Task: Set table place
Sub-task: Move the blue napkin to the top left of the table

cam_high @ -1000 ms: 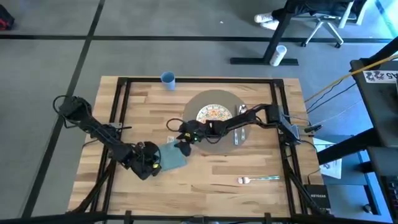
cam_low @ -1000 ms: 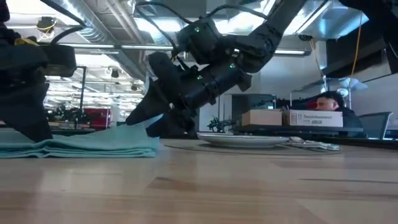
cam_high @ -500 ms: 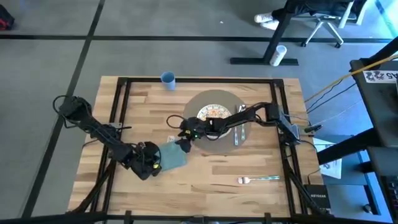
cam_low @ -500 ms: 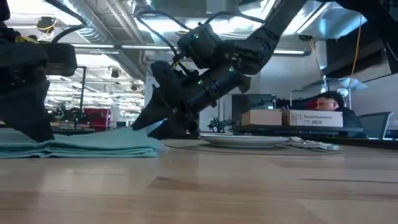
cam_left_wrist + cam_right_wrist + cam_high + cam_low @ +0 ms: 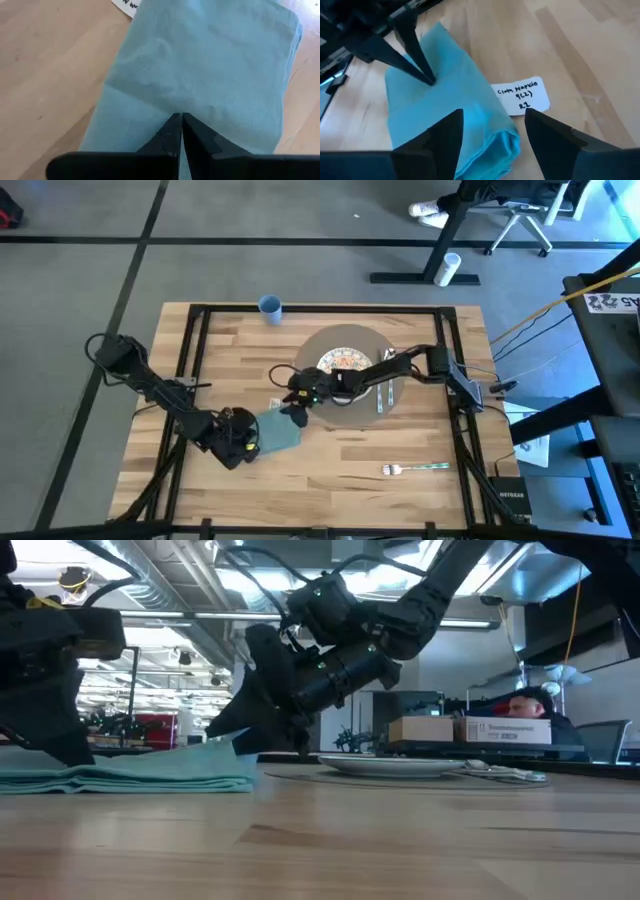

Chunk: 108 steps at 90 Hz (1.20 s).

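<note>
Now right gripper (image 5: 490, 132), open, sits slightly higher over teal napkin (image 5: 277, 430) vs 0.5s ago; left gripper (image 5: 180, 120) closed on napkin.

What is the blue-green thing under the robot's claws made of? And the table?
The teal napkin looks like soft woven cloth: a fine weave shows, with creases and folded layers at its edge. The table looks like light wood, made of glued plank strips with visible grain, smooth and matte; its dark frame is probably metal.
</note>
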Each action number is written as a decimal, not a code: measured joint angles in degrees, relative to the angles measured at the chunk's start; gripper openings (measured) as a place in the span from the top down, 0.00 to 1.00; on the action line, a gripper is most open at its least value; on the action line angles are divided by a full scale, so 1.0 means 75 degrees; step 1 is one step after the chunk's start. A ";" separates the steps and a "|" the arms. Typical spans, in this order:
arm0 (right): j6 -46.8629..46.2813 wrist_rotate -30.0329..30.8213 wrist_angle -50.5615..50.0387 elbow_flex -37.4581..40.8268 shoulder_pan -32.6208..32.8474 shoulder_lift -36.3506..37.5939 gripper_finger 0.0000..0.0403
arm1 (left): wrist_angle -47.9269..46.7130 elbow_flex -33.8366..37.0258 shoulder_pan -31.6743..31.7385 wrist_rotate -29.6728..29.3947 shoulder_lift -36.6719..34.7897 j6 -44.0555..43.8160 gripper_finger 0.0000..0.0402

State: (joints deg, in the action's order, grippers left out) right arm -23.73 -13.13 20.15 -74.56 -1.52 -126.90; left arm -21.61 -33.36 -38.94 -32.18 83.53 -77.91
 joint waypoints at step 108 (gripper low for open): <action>-0.1436 -0.1233 -0.0238 -0.0629 0.0020 -0.0427 0.99 | -0.0004 0.0000 -0.0003 -0.0005 0.0003 0.0038 1.00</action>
State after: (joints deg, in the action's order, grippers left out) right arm -34.50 -22.37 18.37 -79.28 -1.37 -130.11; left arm -21.64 -33.36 -38.96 -32.22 83.55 -77.63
